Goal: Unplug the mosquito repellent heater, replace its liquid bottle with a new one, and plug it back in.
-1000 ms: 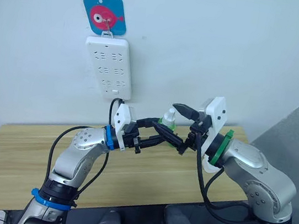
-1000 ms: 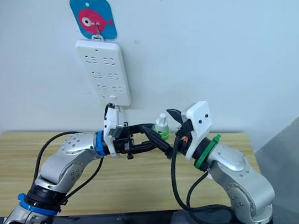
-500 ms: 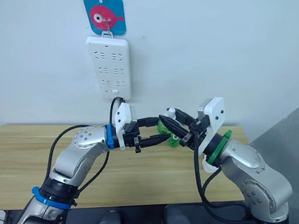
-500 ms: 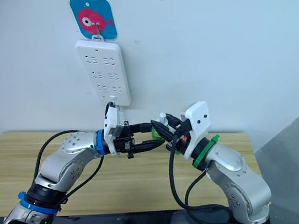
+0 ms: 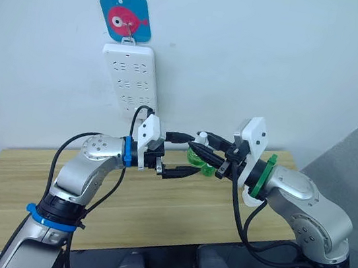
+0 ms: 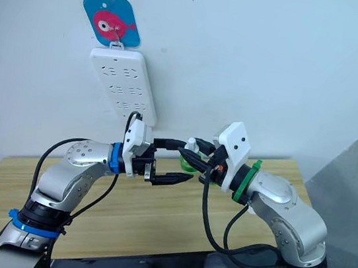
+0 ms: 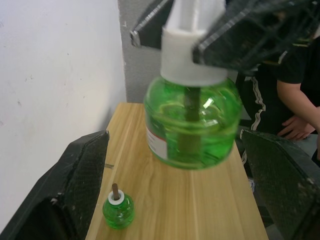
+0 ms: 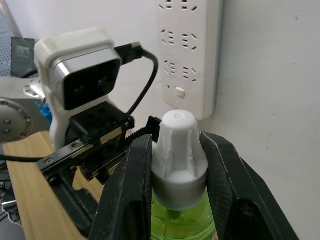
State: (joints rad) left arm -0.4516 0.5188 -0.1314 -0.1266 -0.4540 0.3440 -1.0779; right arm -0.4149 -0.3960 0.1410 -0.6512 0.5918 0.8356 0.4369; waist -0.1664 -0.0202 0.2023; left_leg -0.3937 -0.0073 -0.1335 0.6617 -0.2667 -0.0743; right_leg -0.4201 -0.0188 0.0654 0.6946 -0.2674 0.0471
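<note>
A green liquid bottle [image 7: 190,125] with a white ribbed cap [image 8: 177,135] hangs in the air above the table. My right gripper [image 5: 199,141] is shut on that cap from the side. Open wide, my left gripper [image 5: 187,153] has one finger on each side of the bottle's green body, apart from it. A second, smaller green bottle [image 7: 118,210] with a brown wick and no cap stands upright on the table below. The mosquito repellent heater is partly in view on the table, behind my right gripper.
A white power strip [image 5: 132,81] hangs on the wall from a blue fish-picture hook [image 5: 125,16], above and left of the grippers. The wooden table [image 5: 26,179] stands against the wall. A person in black [image 7: 295,100] stands past the table's end.
My right gripper shut on the bottle's cap. My left gripper then opened and let go of the bottle's body, and its elbow rose.
</note>
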